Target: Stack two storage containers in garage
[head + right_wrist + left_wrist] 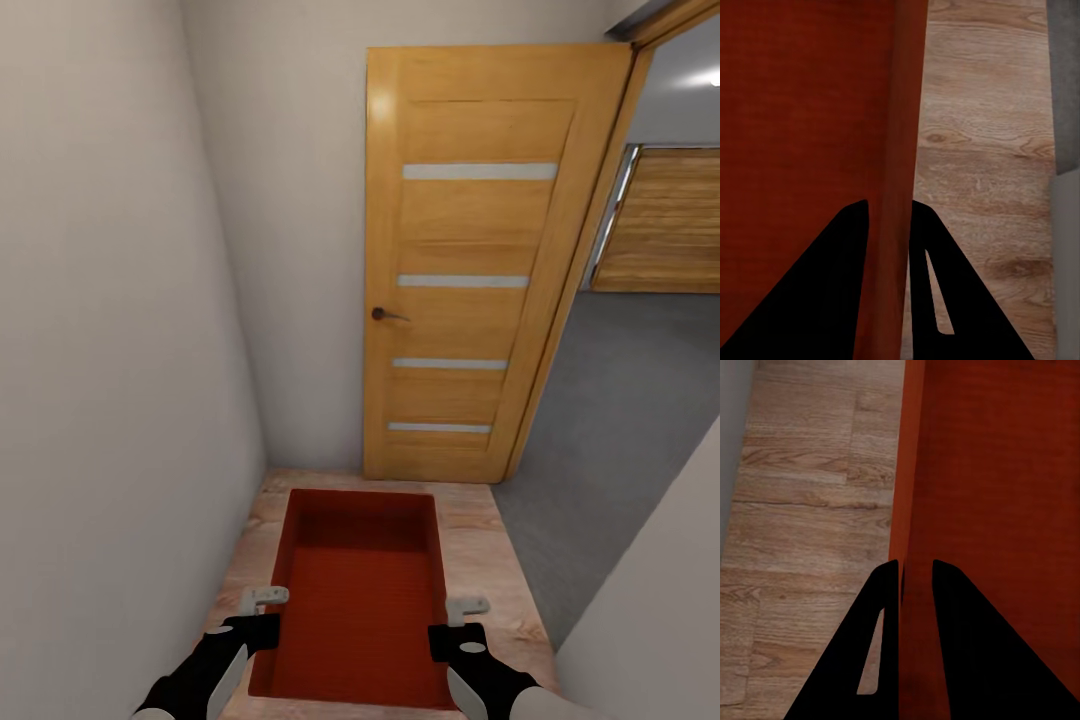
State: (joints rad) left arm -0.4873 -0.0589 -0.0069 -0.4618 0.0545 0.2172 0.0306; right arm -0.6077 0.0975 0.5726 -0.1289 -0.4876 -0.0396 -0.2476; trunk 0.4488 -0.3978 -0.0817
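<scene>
One orange-red storage container hangs lengthwise in front of me over light wood planks, open side up and empty. My left gripper is shut on its left wall, with the black fingers pinching the rim in the left wrist view. On the opposite side, my right gripper is shut on the right wall, its fingers clamped either side of that rim. The other container is out of view. Past the doorway at the right lies the garage's dark grey concrete floor.
An open orange wood door with a dark handle stands straight ahead against the end wall. A cream wall runs close on my left and another wall at the lower right. A wood-panelled garage door shows far right.
</scene>
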